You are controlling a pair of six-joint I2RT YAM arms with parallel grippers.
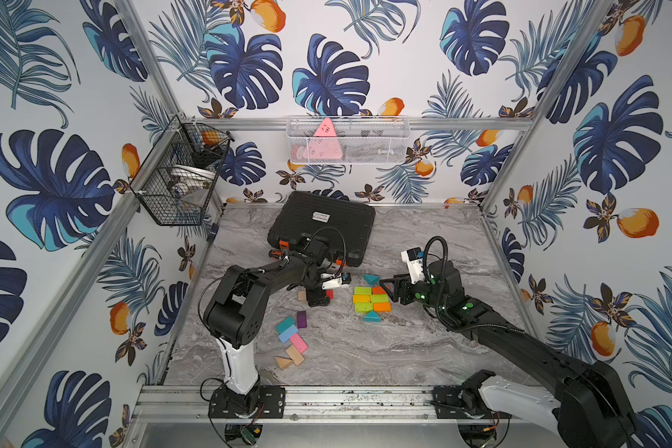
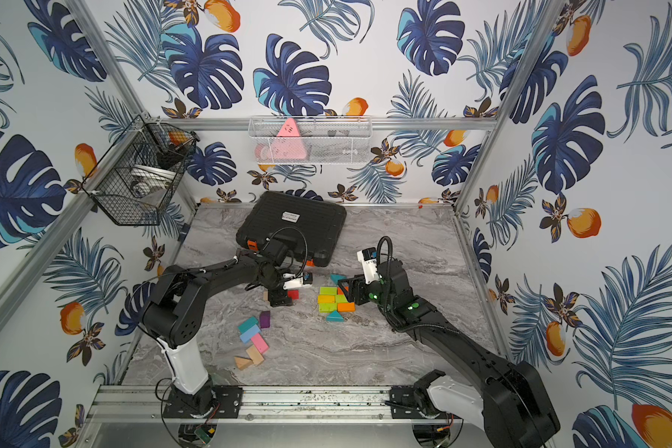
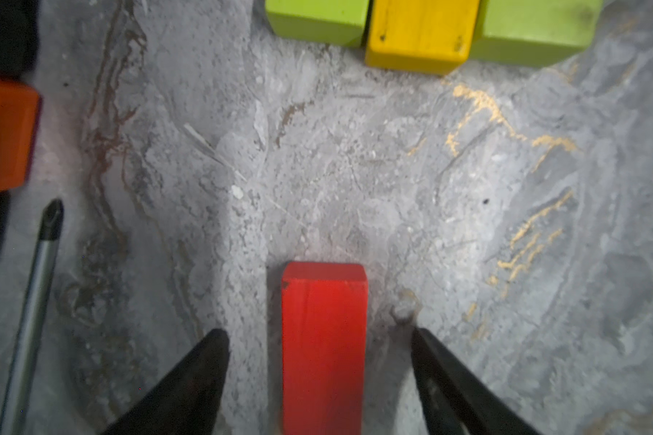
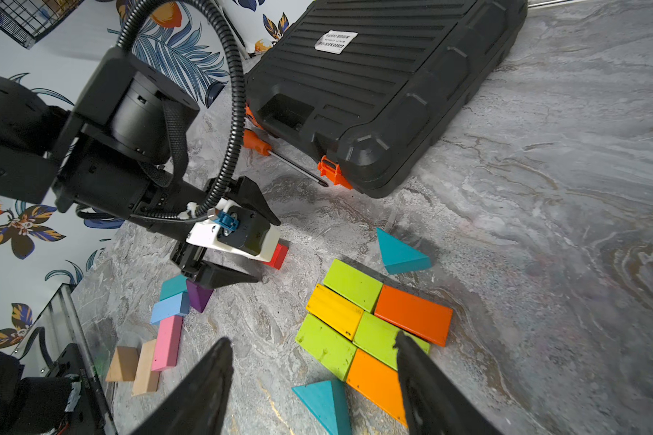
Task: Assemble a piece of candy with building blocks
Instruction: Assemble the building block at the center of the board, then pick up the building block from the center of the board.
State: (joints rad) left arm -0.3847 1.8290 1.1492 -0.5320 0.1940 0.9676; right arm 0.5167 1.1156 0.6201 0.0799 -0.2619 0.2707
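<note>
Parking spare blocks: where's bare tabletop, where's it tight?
Bare: near stretch between pink block, nearer teal wedge and right arm; far corner beside black case. Tight: around the block cluster, between left hand and right hand.

The left arm (image 1: 264,273) reaches forward from its base and bends sharply at the wrist, so the left gripper (image 3: 317,333) points straight down with its jaws spread wide (plain from its own wrist camera). The right arm (image 1: 497,329) stretches low toward the middle. The right gripper (image 4: 313,338) tilts downward, jaws likewise parted.
</note>
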